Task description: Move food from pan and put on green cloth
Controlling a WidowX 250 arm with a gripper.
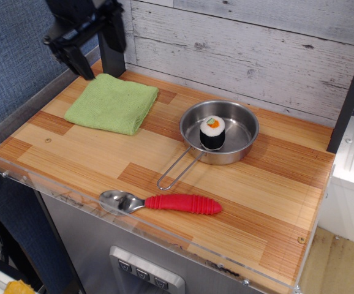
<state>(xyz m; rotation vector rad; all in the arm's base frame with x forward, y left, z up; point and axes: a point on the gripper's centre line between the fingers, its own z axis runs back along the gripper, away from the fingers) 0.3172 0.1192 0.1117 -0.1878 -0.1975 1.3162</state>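
On the desk (103, 160) nothing's done yet: sushi roll (212, 132) sits upright in the pan (241, 131), green cloth (112, 103) bare, our tool (82, 58) above the cloth's back-left corner, empty, fingers spread, so we've approach, grab & transfer left.

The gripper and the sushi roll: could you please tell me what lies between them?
In the single camera view, the green cloth lies between the gripper and the sushi roll, followed by bare wooden tabletop and the near rim of the pan.
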